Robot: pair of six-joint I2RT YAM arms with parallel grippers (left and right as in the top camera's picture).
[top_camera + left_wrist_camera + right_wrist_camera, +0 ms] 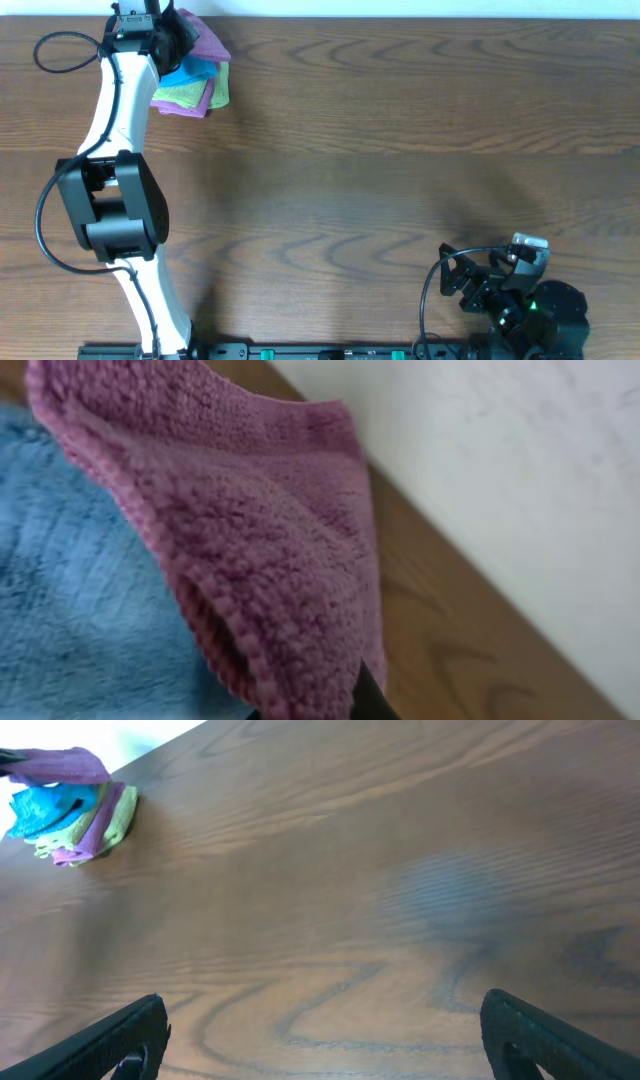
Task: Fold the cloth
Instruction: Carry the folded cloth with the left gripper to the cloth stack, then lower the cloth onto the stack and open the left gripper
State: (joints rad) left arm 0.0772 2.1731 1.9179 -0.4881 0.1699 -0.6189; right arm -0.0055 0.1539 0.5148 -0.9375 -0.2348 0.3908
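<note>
Left arm (120,120) outstretched, fingers (368,702) pinching cloth (270,530), right arm (520,300) folded

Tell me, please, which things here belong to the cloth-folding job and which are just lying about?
For the job:
lilac cloth, topmost of the cloths
left fingers, at that cloth

Also for the job, as the pile under that cloth:
blue cloth
green cloth
second purple piece, beside the green
</note>
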